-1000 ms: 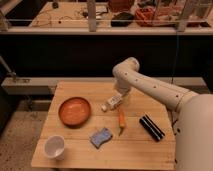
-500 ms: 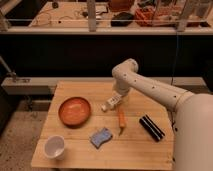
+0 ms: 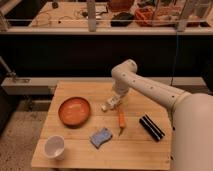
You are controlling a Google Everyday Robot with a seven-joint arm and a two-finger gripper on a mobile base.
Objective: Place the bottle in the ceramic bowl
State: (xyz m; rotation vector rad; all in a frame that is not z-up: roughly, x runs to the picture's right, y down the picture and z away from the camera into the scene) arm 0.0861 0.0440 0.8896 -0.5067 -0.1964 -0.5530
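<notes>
The small white bottle (image 3: 107, 105) lies tilted on the wooden table (image 3: 140, 147), just right of the ceramic bowl (image 3: 75, 111). The bowl is wide, glossy and orange-brown, it sits at the table's left middle, and it holds nothing. My gripper (image 3: 114, 101) comes down from the white arm (image 3: 145, 87) and sits right at the bottle's upper right end, low over the table. The bottle's far end is hidden by the gripper.
An orange carrot (image 3: 120, 121) lies just below the gripper. A blue sponge (image 3: 101, 136) lies at the front middle, a white cup (image 3: 54, 146) at the front left, and a black ribbed bar (image 3: 151, 127) at the right. A dark rail runs behind the table.
The arm and gripper have barely moved. The bottle stays at the gripper's tip.
</notes>
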